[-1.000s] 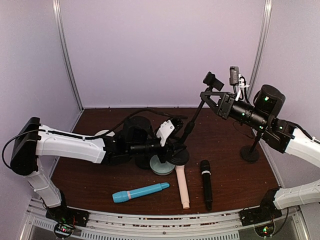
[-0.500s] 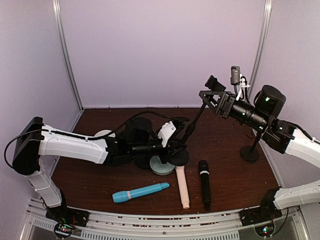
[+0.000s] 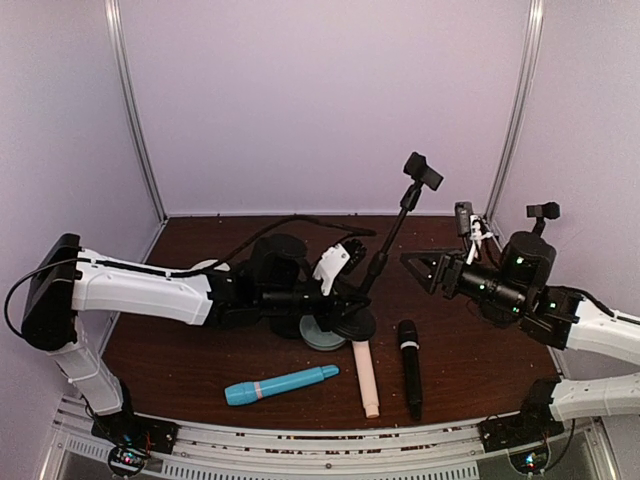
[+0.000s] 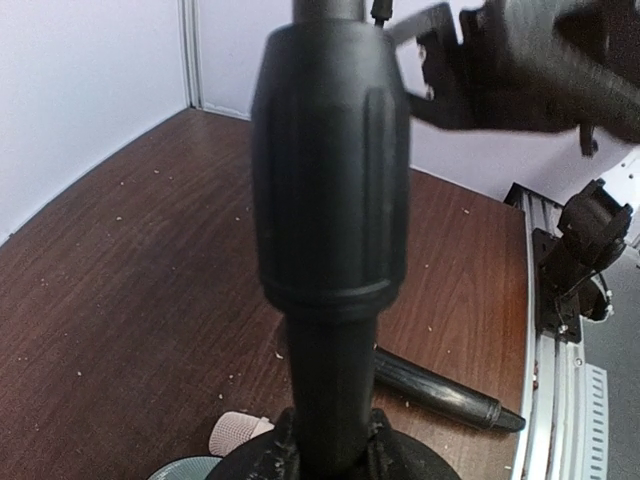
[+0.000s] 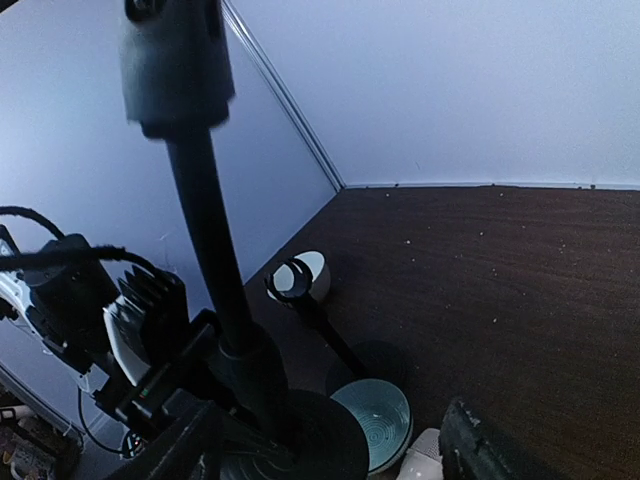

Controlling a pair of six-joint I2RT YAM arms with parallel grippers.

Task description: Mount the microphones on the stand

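A black stand [image 3: 392,230] rises from a round base [image 3: 352,322] to a clip [image 3: 423,170]. My left gripper [image 3: 350,292] is shut on its lower pole [image 4: 330,390], below a thick knob [image 4: 330,170]. My right gripper [image 3: 424,268] hangs open to the right of the pole, apart from it, its fingers [image 5: 478,448] low on either side of the right wrist view with nothing between them. Three microphones lie near the front edge: light blue [image 3: 282,384], pink-beige [image 3: 365,375] and black [image 3: 410,368]. None of them is held.
A teal bowl [image 3: 322,332] sits against the stand's base, and a white bowl [image 5: 312,272] stands farther back left. A second, low stand with a ring clip [image 5: 292,281] stands behind the bowl. Another clip [image 3: 543,210] shows above my right arm.
My right gripper has opened, let go of the stand's upper pole and dropped almost straight down. My left gripper has closed on the lower pole.
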